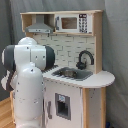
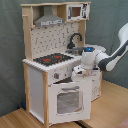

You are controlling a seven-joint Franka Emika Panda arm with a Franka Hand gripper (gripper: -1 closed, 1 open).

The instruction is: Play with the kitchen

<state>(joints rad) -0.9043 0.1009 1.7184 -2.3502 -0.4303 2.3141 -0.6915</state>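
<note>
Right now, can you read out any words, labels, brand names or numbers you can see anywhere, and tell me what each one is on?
No text can be read in either exterior view.
Microwave: its button panel shows marks too blurred to read.
Toy kitchen, robot arm: no lettering visible.

grey curtain (image 1: 115,45) hangs as backdrop in the first exterior view, a darker grey-green curtain (image 2: 12,60) in the second exterior view. light wooden floor (image 2: 107,107) spreads below, a strip of it (image 1: 5,112) at the first exterior view's left.
</note>
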